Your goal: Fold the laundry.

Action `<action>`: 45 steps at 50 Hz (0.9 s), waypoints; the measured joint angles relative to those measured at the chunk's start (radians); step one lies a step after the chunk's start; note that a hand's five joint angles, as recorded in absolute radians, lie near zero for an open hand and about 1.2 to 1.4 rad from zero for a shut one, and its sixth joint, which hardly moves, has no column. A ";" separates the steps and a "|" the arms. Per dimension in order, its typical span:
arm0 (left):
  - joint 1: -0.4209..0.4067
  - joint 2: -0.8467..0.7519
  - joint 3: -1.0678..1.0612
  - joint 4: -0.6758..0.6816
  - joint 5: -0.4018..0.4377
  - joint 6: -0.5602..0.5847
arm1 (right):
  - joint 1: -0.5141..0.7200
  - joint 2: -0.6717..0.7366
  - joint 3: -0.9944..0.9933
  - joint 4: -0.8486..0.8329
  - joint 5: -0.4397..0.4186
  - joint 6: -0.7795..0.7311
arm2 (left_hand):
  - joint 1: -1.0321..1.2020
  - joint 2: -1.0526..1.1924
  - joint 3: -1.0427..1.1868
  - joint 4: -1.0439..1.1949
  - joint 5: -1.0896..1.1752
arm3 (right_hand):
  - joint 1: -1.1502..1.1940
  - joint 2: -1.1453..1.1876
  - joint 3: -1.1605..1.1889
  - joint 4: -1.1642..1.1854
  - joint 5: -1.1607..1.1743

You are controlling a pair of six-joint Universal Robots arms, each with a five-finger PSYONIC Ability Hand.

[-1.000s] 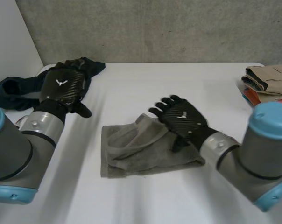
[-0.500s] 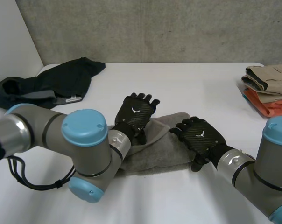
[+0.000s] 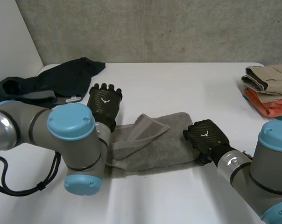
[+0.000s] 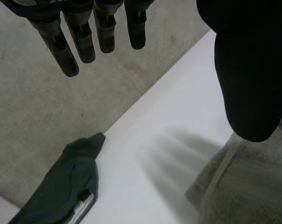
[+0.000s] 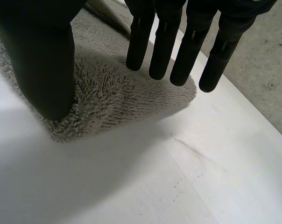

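**Head view.** Towel [image 3: 152,142], grey, lies mid-worktop [image 3: 187,84], partly folded, with a flap doubled over its left part. The left hand [image 3: 104,103] is just beyond the towel's left end, between it and a dark garment [image 3: 52,81] crumpled at the worktop's far left corner. The hand's back faces up and its fingers are straight, pointing at the grey wall [image 3: 155,28]. The right hand [image 3: 206,136] sits at the towel's right end, back up. Folded clothes [image 3: 269,79], beige over orange, are stacked at the worktop's right edge, well apart from the towel.

**Left wrist view.** The left hand [image 4: 248,70] is spread. Its fingers [image 4: 80,42] are straight and set well away from the thumb [image 4: 248,107], with nothing between them. The towel [image 4: 253,186] lies beside the thumb, and bare worktop [image 4: 178,102] lies under the fingers. The dark garment [image 4: 66,186] is farther off, at the foot of the wall.

**Right wrist view.** The right hand [image 5: 43,60] is likewise spread. Its fingers [image 5: 164,46] are straight, side by side, above a rounded corner of the towel [image 5: 113,98]. The thumb [image 5: 43,84] stands apart from them, its tip at the towel's edge; whether it touches the pile cannot be told. No cloth is pinched. White worktop [image 5: 131,186] surrounds the corner.
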 measured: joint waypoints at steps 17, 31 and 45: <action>-0.141 -0.020 0.036 -0.037 0.245 -0.113 | -0.001 -0.001 0.007 0.000 0.003 0.000 | 0.003 0.015 0.012 0.012 0.022 | 0.000 0.000 0.002 0.000 0.006; -0.036 -0.113 0.091 -0.023 0.041 -0.041 | -0.006 0.000 0.007 -0.009 0.009 0.000 | 0.110 0.118 0.120 0.120 0.146 | 0.425 0.560 0.559 0.567 0.538; -0.003 0.106 -0.150 -0.023 -0.028 0.040 | -0.023 -0.054 0.015 0.070 0.096 -0.180 | 0.112 0.122 0.125 0.120 0.149 | 0.425 0.560 0.562 0.571 0.548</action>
